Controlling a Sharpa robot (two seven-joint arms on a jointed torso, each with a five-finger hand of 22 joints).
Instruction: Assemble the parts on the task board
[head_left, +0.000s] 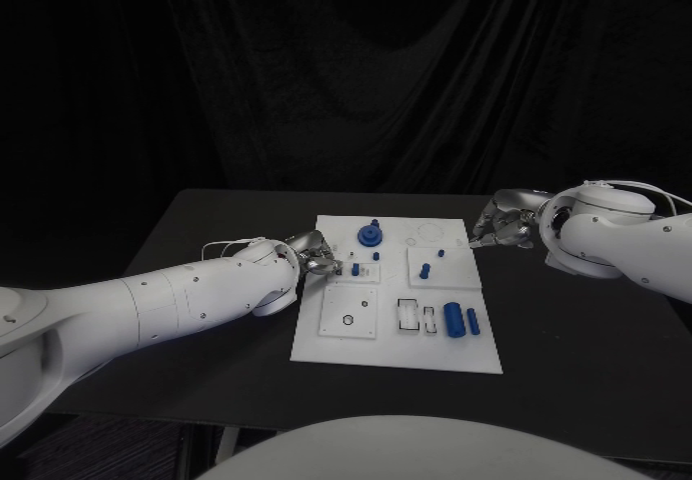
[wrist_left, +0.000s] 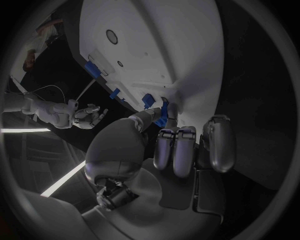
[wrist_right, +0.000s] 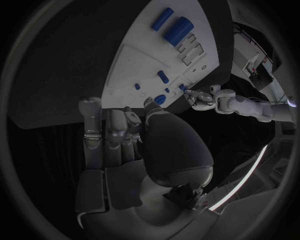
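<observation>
The white task board lies mid-table. A blue gear stands near its far edge, two blue cylinders lie at its near right, and small blue pegs stand between. My left hand is at the board's left edge. In the left wrist view its thumb and a fingertip pinch a small blue peg over the board, the other fingers curled. My right hand hovers off the board's far right edge, holding nothing, fingers loosely bent, the gear beyond its thumb.
A ring-shaped hole and rectangular slots mark the board's near half. Bare black table surrounds the board. A dark curtain hangs behind the table's far edge.
</observation>
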